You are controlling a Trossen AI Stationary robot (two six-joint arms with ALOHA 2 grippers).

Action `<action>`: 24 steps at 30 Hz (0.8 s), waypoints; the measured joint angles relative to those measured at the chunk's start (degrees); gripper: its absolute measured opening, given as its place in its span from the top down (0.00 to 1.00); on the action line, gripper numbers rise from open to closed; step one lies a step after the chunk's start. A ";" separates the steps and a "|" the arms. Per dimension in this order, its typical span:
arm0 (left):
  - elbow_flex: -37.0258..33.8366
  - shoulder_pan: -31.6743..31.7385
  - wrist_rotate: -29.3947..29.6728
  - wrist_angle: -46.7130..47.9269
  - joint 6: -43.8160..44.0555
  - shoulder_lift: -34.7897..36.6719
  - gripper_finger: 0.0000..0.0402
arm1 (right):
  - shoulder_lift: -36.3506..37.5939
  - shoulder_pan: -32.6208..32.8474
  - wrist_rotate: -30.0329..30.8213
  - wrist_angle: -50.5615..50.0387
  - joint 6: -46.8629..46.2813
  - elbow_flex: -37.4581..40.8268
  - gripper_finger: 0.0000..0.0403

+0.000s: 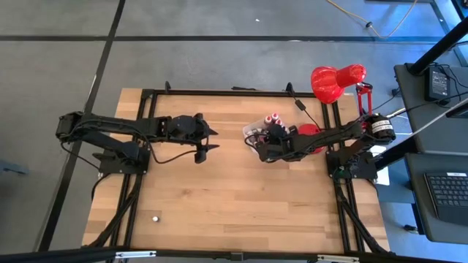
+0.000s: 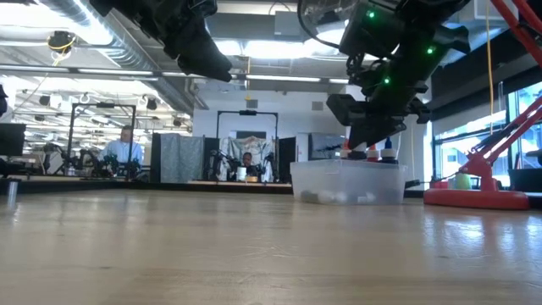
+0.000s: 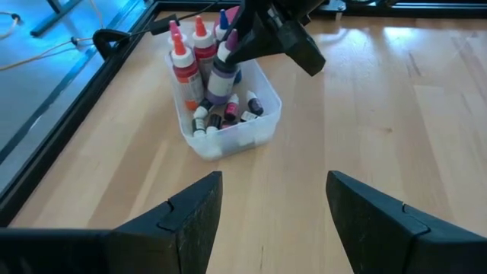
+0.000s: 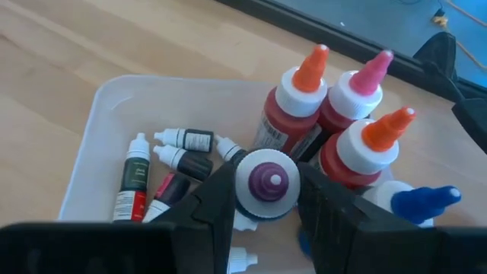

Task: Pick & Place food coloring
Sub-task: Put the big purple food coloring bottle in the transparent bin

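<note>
A clear tub (image 3: 251, 133) stands on the table's far right part (image 1: 251, 131). On its floor lie several tiny food coloring bottles (image 4: 183, 152), dark, red and whitish. Taller squeeze bottles with orange, pink and blue nozzles (image 4: 350, 114) stand in it too. My right gripper (image 4: 268, 199) reaches down into the tub and is shut on a purple-tipped squeeze bottle (image 3: 221, 76). My left gripper (image 3: 274, 190) hangs open above the bare table left of the tub (image 1: 207, 140), touching nothing. My right gripper pinches the purple-tipped bottle by its round white cap (image 4: 266, 183), one finger (image 4: 213, 205) on each side. The fingers come from above, slanting down. The bottle stands upright in the tub among the others; whether its base is lifted I cannot tell.
A red desk lamp (image 1: 336, 80) stands at the table's far right corner, its base (image 2: 474, 196) right of the tub. A small white thing (image 1: 155, 218) lies near the table's near left. Bare wood spreads across the middle and near side. People sit far behind in the room.
</note>
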State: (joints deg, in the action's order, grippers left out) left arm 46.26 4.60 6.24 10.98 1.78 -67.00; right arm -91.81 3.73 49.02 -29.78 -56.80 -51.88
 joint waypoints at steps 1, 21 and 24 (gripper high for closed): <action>0.00 0.00 0.26 -0.02 -0.02 0.00 0.42 | 0.00 -0.02 0.10 -0.14 -0.04 0.00 0.69; 0.00 0.00 2.16 -0.02 -0.02 0.00 0.42 | 0.61 -0.32 -2.56 -10.40 -0.26 -4.93 0.68; 0.00 0.00 3.34 -0.02 -0.04 0.00 0.42 | 0.05 -0.63 -2.76 -10.45 -1.52 -4.81 0.68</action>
State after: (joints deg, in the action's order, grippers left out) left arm 46.26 4.60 9.58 10.96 1.74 -67.00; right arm -91.76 3.09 46.26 -40.23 -58.32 -56.69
